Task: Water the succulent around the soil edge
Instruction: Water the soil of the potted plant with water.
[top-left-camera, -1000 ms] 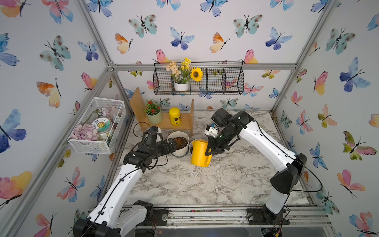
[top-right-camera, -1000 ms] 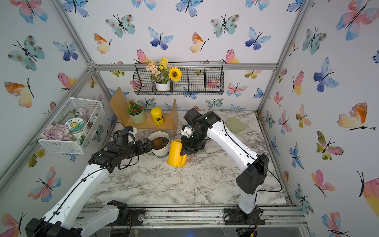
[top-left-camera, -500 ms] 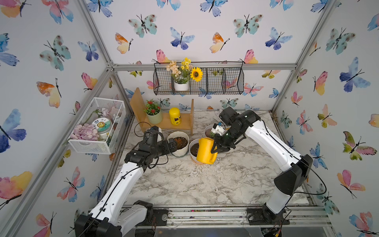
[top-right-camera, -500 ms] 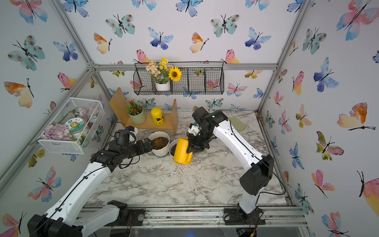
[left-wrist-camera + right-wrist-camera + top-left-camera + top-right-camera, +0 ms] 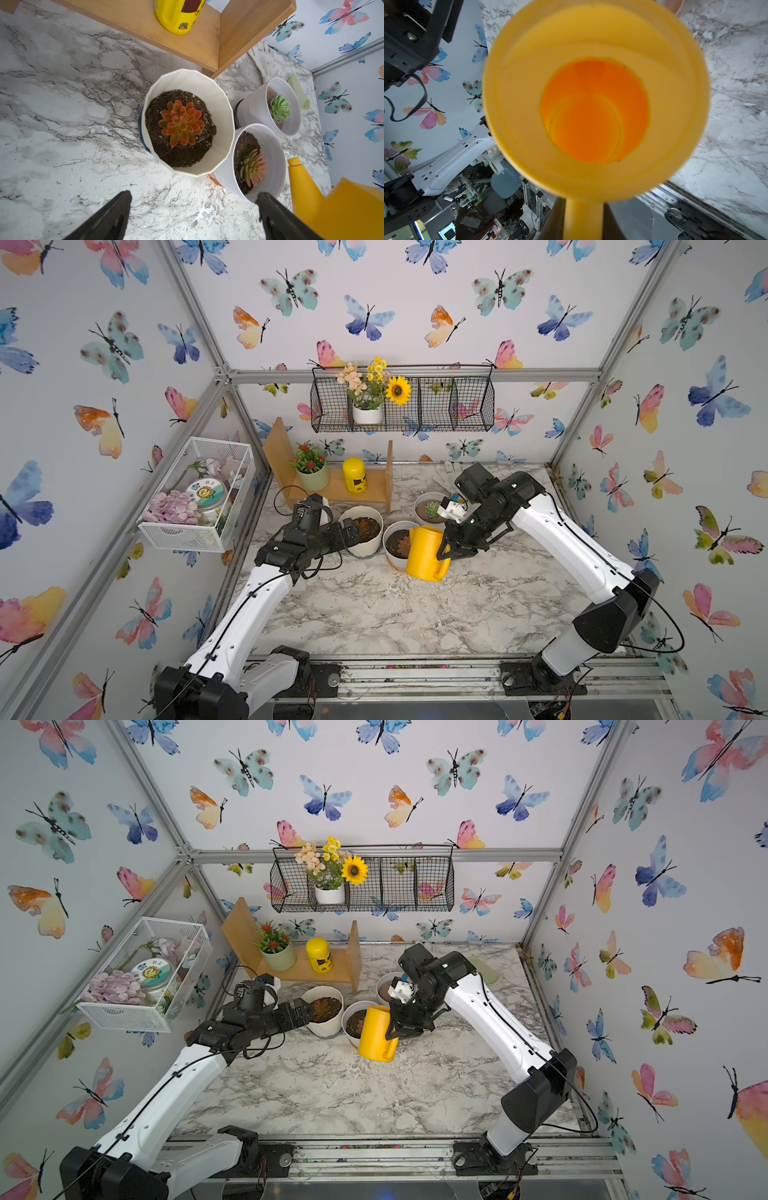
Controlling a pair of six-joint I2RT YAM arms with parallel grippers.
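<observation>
The right arm has swung out toward its own side. The right gripper (image 5: 448, 549) has carried the yellow watering can (image 5: 428, 560) along with it, so the spout is now farther from the orange succulent (image 5: 365, 526). The smooth white pot (image 5: 394, 562), which the can covered a second ago, now shows its soil. The green plant (image 5: 432, 510) has come out from under the arm.
</observation>
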